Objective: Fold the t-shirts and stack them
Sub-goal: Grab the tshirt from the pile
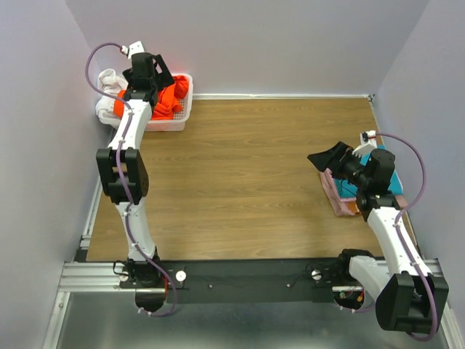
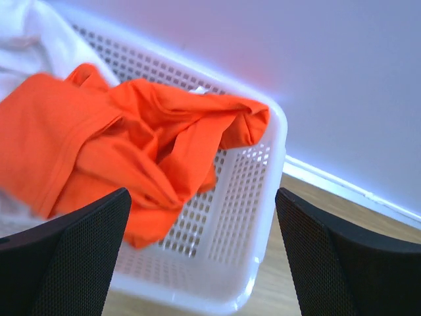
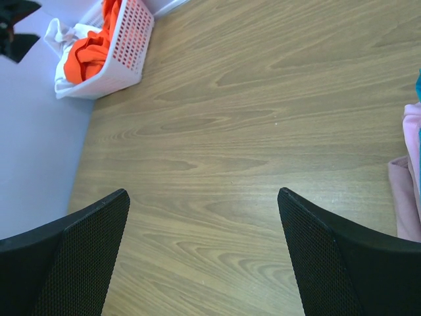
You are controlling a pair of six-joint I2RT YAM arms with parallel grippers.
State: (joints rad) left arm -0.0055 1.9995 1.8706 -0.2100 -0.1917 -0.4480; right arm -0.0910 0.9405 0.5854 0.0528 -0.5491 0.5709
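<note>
A crumpled bright orange t-shirt (image 2: 131, 145) lies heaped in a white perforated basket (image 2: 263, 217) at the table's far left corner. My left gripper (image 2: 202, 197) hovers above the basket, open, nothing between its fingers. From above, the left gripper (image 1: 151, 89) covers part of the orange t-shirt (image 1: 173, 98). At the right edge sits a folded stack with a teal t-shirt (image 1: 396, 180) above a pink one (image 1: 340, 198). My right gripper (image 1: 330, 156) stands open over bare wood beside that stack, holding nothing.
White cloth (image 2: 26, 39) fills the basket's left end beside the orange shirt. The basket (image 3: 125, 39) sits tight against the left and back walls. In the right wrist view the pink folded cloth (image 3: 408, 191) borders the wooden tabletop (image 3: 217, 131).
</note>
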